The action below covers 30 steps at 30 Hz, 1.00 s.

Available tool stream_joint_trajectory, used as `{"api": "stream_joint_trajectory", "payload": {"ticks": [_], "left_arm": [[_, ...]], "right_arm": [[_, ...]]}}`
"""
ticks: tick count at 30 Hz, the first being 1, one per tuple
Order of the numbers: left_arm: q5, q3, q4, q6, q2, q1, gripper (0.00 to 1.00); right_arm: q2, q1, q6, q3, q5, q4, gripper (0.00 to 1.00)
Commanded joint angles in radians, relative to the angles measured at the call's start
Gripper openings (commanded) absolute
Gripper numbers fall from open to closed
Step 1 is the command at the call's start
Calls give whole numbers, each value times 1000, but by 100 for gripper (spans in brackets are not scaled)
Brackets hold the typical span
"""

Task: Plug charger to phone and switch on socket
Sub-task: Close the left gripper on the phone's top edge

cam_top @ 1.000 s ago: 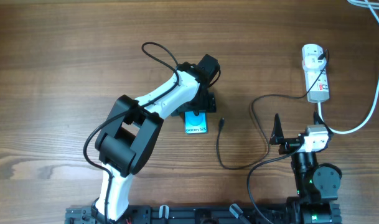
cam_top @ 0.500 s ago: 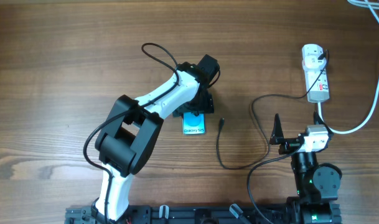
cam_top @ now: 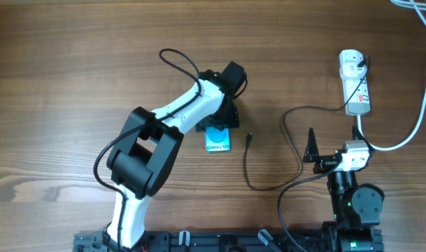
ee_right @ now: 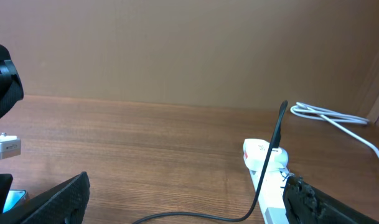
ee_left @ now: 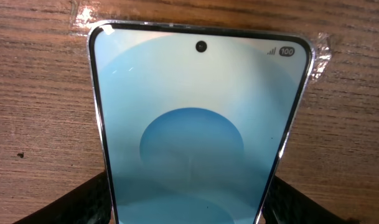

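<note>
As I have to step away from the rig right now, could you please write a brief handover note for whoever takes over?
Left gripper: shut on the phone, fingers against its two long edges. The phone lies flat on the table, screen up.
Right gripper: open and empty, holding nothing.
Charger: loose on the table. Its free plug is just right of the phone, not touching it, and the cable runs on toward the socket at far right.
Done: phone gripped.
Left: pick up the plug, insert it in the phone, switch on the socket. The switch's state cannot be read.
</note>
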Motion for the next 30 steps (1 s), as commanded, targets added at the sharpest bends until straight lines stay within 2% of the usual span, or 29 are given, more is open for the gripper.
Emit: {"api": "stream_joint_trajectory", "payload": {"ticks": [1, 7, 11, 20, 24, 30], "left_arm": [[62, -12, 3, -10, 54, -5, 78], [73, 21, -21, -10, 42, 0, 78], [77, 57, -51, -9, 23, 2, 73], [90, 62, -76, -2, -21, 6, 74], [185, 82, -93, -2, -54, 31, 74], [433, 95, -91, -2, -132, 110, 75]], "right_arm": [[-4, -5, -18, -1, -13, 3, 100], [-4, -5, -17, -1, -13, 3, 100], [-4, -5, -18, -1, -13, 3, 100], [-4, -5, -18, -1, -13, 3, 100], [-4, -5, -18, -1, -13, 3, 100], [-4, -5, -18, -1, -13, 3, 100]]}}
